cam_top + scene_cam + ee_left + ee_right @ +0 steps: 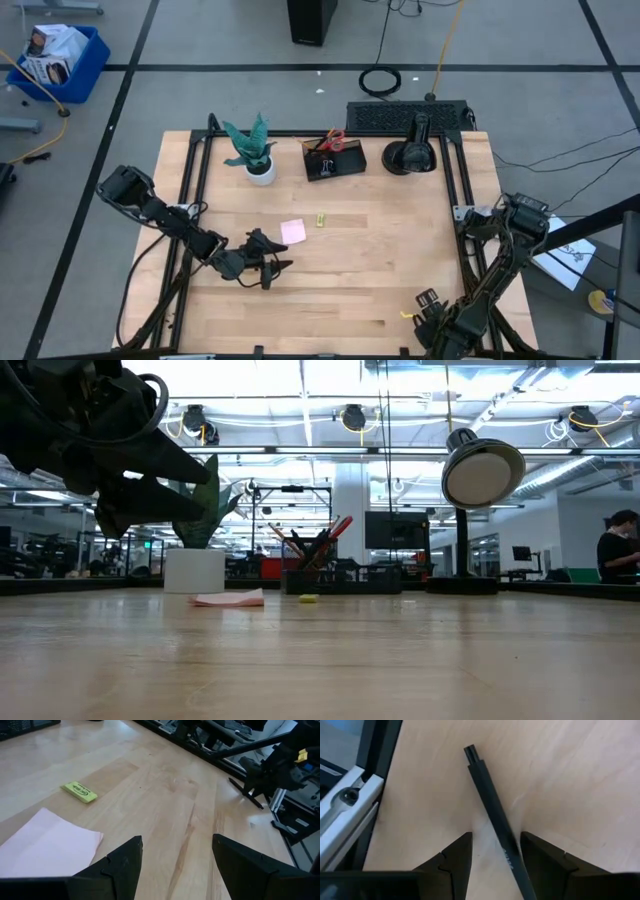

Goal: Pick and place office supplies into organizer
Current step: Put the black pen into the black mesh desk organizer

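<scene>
Left gripper [175, 865] hovers over the table with fingers spread and nothing between them; pink sticky-note pad [47, 842] lies just ahead of one fingertip, yellow piece [79, 791] a little beyond it. Right gripper [495, 852] sits at the near table edge, its fingers parted on either side of a black pen [492, 815]; whether they touch it I cannot tell. Organizer [334, 160] stands well apart at the back, already holding scissors and pens. Step judged: right gripper's approach to the pen. Next move calls for closing the right gripper on the pen.
</scene>
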You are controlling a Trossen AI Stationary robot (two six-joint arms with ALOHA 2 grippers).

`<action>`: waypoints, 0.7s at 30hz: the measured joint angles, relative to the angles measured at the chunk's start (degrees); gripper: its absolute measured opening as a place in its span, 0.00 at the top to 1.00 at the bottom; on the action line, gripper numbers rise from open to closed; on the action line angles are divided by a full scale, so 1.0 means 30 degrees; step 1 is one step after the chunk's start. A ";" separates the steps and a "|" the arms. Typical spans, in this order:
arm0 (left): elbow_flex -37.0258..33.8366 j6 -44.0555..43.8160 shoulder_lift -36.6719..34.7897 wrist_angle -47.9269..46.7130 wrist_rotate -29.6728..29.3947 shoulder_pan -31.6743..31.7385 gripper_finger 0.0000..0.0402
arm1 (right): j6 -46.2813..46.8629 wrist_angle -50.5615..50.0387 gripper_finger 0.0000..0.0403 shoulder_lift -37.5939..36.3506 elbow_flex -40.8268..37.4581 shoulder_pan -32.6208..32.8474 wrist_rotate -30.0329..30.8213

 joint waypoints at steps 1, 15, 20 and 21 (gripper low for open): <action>0.0000 -0.0044 0.0000 0.0000 0.0000 0.0000 0.39 | -0.0074 0.0060 0.60 -0.0028 -0.0112 0.0000 0.0003; 0.0000 -0.0489 0.0000 0.0015 0.0000 0.0000 0.39 | -0.0317 0.1192 0.79 -0.0053 -0.2205 -0.0022 0.0557; 0.0000 -0.0614 0.0000 0.0022 -0.0195 0.0000 0.39 | 0.0237 0.1621 0.91 -0.0068 -0.2530 -0.0059 0.0576; 0.0000 -0.0626 0.0000 0.0028 -0.0197 0.0000 0.39 | 0.0237 0.1650 0.93 -0.0068 -0.2530 -0.0088 0.0568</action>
